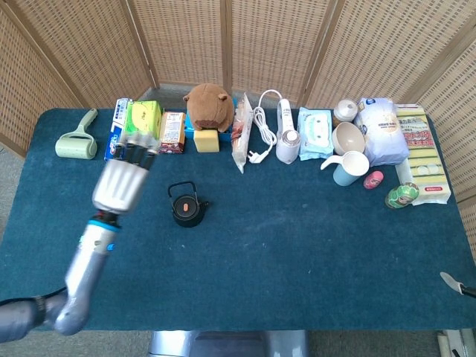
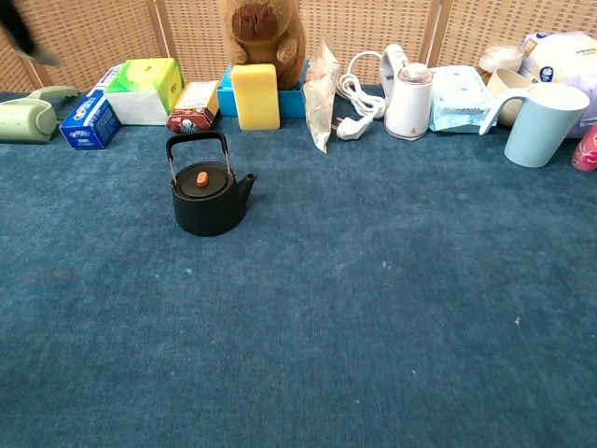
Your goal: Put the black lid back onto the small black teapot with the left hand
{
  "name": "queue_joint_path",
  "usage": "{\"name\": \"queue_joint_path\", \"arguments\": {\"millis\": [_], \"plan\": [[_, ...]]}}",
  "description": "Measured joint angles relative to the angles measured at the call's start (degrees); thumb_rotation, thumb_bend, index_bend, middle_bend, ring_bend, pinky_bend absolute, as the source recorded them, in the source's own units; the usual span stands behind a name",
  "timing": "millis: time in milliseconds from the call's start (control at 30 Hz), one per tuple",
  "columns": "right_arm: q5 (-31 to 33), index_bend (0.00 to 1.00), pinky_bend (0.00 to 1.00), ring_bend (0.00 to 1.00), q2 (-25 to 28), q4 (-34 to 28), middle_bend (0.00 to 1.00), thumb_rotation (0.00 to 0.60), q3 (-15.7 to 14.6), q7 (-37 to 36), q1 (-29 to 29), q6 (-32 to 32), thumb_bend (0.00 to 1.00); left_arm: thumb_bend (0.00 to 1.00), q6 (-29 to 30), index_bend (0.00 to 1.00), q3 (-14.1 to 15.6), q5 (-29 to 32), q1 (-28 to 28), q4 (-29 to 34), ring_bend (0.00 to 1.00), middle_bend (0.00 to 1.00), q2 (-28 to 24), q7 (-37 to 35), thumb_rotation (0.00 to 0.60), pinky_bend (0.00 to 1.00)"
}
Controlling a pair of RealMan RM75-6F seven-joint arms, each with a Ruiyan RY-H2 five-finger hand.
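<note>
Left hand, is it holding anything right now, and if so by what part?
Nothing. The left hand is raised, apart from the teapot, and the lid already sits on the pot.

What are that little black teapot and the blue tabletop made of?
The teapot looks like cast iron or dark ceramic: matte black, barely reflective, with a thin wire handle and a small wood-coloured knob on its lid. The table seems covered in felt or short carpet, fuzzy and slightly speckled.

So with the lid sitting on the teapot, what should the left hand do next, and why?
Probably just retreat to rest: the black lid sits seated on the small black teapot, and the left hand is clear of it, holding nothing.
</note>
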State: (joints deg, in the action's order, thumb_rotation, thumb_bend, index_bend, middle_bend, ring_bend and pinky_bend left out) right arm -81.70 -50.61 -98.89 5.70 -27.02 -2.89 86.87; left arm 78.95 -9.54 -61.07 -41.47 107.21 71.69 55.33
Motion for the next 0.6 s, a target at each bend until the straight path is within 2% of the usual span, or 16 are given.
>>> {"name": "queue_joint_path", "arguments": {"millis": [100,267,400,567,600], "plan": [[-0.24,0.00,0.00,0.00,-0.16,-0.25,0.00,0.600,-0.04,0.68,-0.02,0.24,0.07,0.05,1.25,0.00,1.77,-2.74,3.75,1.48,0.00,0.00,-4.94,-7.21,0.600,0.08],[-0.88,0.00,0.00,0.00,-0.58,-0.57,0.00,0.600,-0.16,2.19,0.01,0.70,0.07,0.05,3.45,0.00,5.47,-7.13,10.53,2.13,0.00,0.00,-9.76,-21.94,0.600,0.08],[-1.19,0.00,0.00,0.00,-0.99,-0.96,0.00,0.600,-0.26,3.30,-0.02,1.13,0.07,0.05,7.02,0.00,10.48,-12.39,18.82,1.81,0.00,0.00,-13.14,-34.54,0.600,0.08],[-0.95,0.00,0.00,0.00,-0.94,-1.08,0.00,0.600,-0.04,3.00,-0.34,1.95,0.07,0.05,13.96,0.00,16.85,-20.30,28.98,0.31,0.00,0.00,-14.60,-44.42,0.600,0.08],[-0.94,0.00,0.00,0.00,-0.90,-1.07,0.00,0.600,0.00,2.79,-0.43,2.13,0.07,0.05,14.66,0.00,17.41,-20.96,29.78,0.02,0.00,0.00,-14.60,-45.11,0.600,0.08]]}}
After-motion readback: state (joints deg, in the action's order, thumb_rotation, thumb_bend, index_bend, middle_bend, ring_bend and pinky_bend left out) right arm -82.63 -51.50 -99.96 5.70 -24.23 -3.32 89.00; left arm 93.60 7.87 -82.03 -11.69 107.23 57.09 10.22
